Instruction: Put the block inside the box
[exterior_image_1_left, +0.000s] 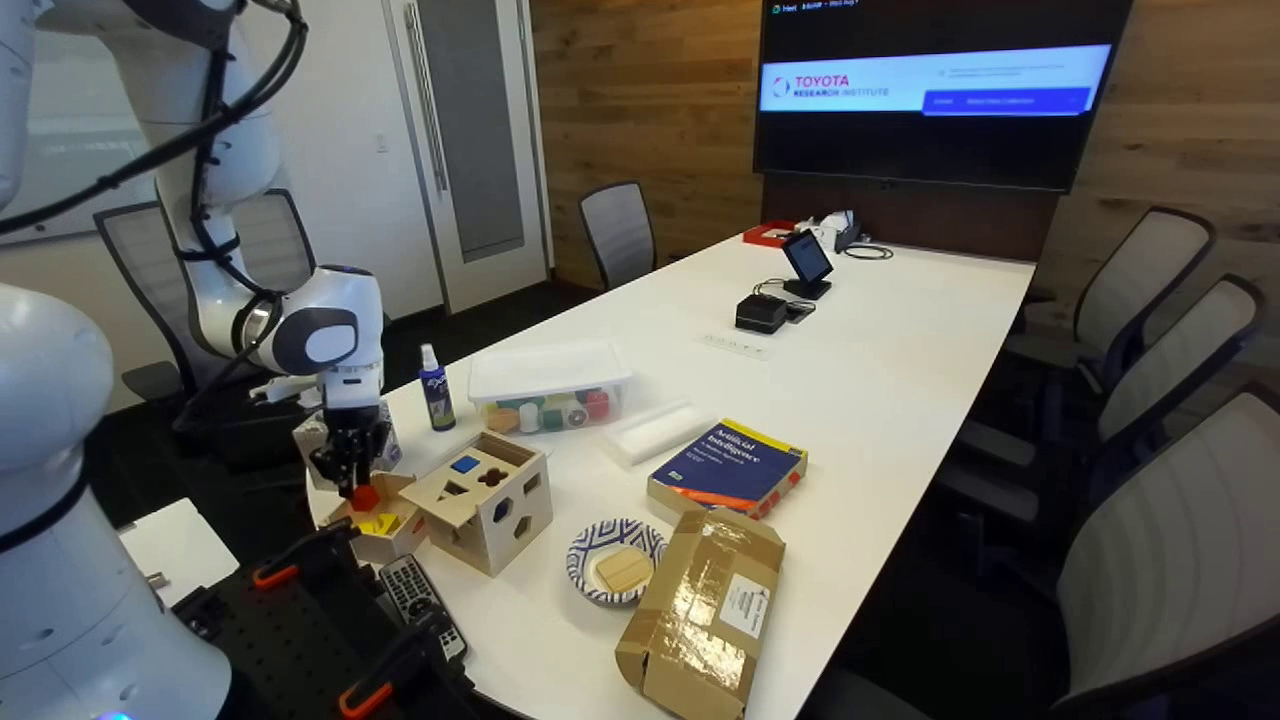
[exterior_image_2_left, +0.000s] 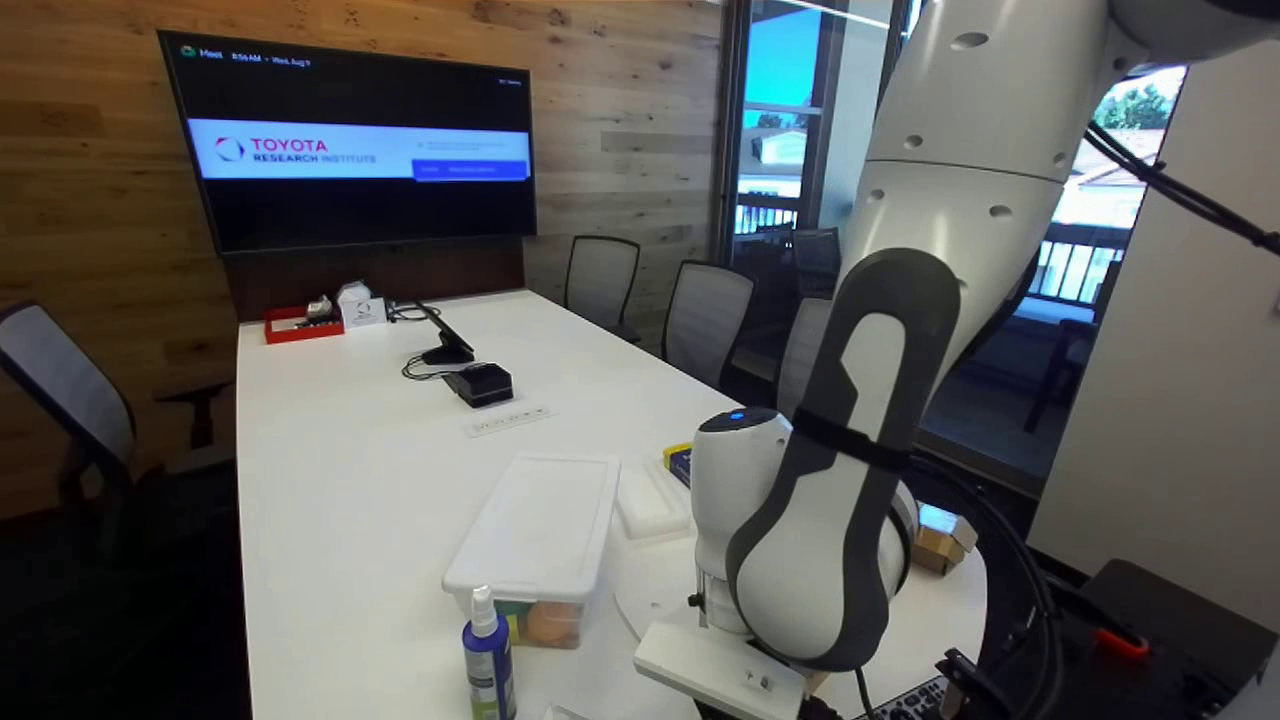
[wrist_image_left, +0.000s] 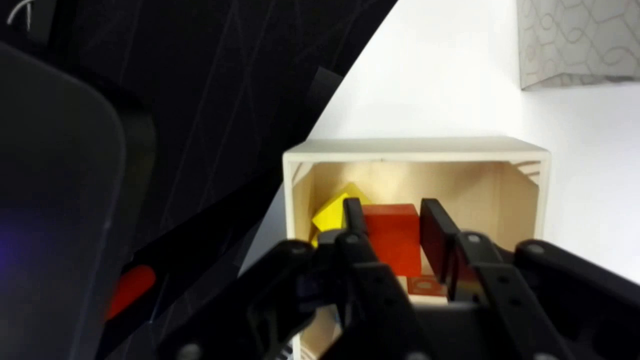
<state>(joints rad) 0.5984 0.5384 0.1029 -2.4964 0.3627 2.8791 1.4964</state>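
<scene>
Red block (wrist_image_left: 392, 241) clasped in my hand (wrist_image_left: 391, 209).
Likely light, stiff, smooth; I judge opposite flat faces the best hold.

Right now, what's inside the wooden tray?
I can see something yellow in the tray. The gripper and the red block it holds cover part, so more may be hidden.

It's an office meeting room: chairs (exterior_image_1_left: 1145, 270) flank the long white table (exterior_image_1_left: 880, 330), and 1 wall screen (exterior_image_2_left: 360, 150) shows "Meet".
</scene>
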